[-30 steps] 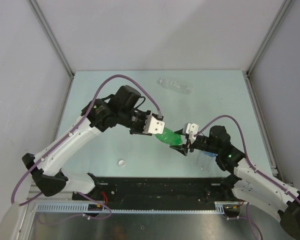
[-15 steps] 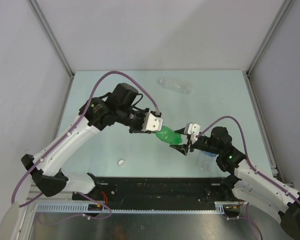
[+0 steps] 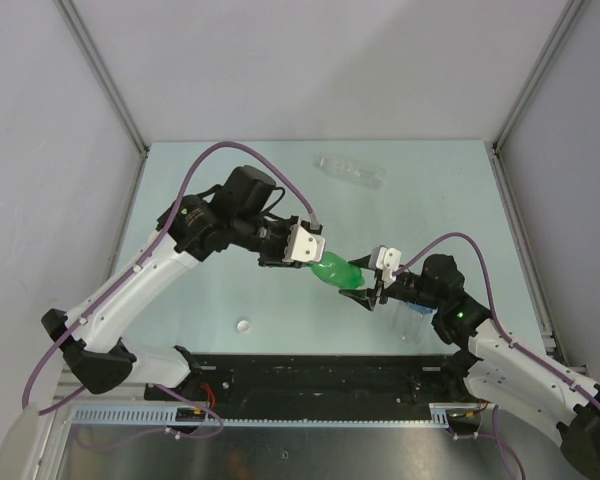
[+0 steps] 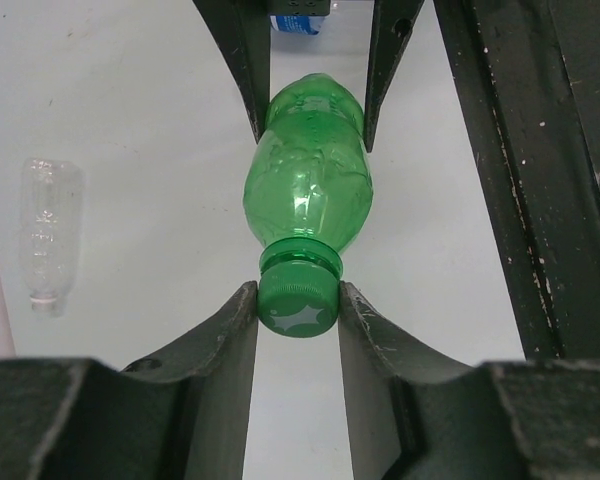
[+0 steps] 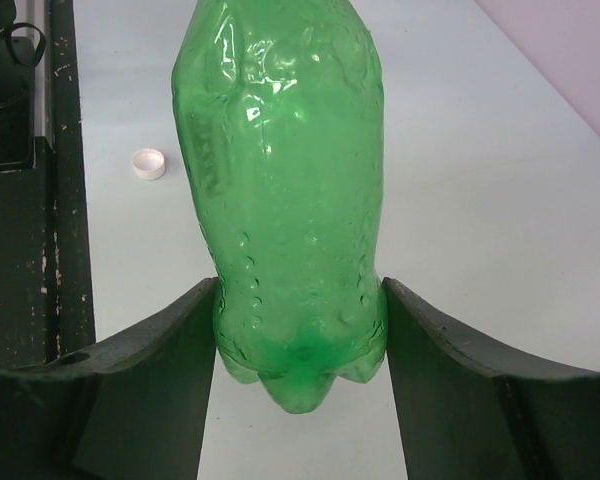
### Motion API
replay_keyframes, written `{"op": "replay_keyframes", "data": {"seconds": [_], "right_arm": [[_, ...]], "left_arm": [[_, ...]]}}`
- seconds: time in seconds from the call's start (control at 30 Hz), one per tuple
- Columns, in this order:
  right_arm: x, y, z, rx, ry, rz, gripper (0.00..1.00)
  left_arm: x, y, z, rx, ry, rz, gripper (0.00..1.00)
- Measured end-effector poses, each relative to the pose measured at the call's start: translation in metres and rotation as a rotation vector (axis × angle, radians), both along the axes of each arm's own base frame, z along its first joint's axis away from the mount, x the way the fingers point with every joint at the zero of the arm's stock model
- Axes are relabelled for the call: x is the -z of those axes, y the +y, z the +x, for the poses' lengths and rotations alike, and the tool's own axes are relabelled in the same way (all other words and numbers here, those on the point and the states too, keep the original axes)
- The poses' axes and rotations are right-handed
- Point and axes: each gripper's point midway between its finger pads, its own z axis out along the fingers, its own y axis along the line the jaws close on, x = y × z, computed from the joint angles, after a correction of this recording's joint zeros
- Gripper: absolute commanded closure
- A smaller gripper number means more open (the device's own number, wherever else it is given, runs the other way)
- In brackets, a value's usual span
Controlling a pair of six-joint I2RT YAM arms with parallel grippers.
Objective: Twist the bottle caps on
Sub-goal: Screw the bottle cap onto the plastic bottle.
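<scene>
The green bottle (image 3: 336,272) is held on its side above the desk (image 3: 230,200), its green cap (image 4: 298,301) pinched by the left hand (image 4: 297,295), its base clamped in the right hand (image 5: 300,300). A white cap (image 5: 148,163) lies on the desk; a clear bottle (image 3: 350,171) lies farther back

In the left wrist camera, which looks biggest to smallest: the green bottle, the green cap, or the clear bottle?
1. green bottle, biggest by far.
2. clear bottle, long, thin and farther away; nearly tied with third.
3. green cap, nearest the camera.
</scene>
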Motion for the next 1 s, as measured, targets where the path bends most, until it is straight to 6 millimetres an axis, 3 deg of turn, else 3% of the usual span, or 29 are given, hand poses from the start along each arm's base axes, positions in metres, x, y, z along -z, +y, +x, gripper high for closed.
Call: {"op": "replay_keyframes", "data": {"seconds": [0.2,0.37,0.63,0.8,1.0], "right_arm": [[-0.006,0.002,-0.001,-0.011,-0.022,0.018,1.00],[-0.024,0.006,-0.003,-0.040,-0.081,0.065,1.00],[-0.030,0.008,-0.003,-0.054,-0.105,0.084,1.00],[-0.028,0.009,-0.001,-0.051,-0.099,0.080,1.00],[-0.028,0.008,0.001,-0.042,-0.091,0.084,1.00]], "left_arm": [[0.002,-0.001,-0.001,0.005,0.010,0.002,0.53],[0.009,-0.004,0.000,0.008,0.027,0.019,0.46],[0.011,-0.007,0.000,0.013,0.045,0.020,0.24],[0.011,-0.007,-0.002,0.020,0.050,0.014,0.03],[0.010,-0.007,-0.003,0.016,0.058,0.013,0.01]]}}
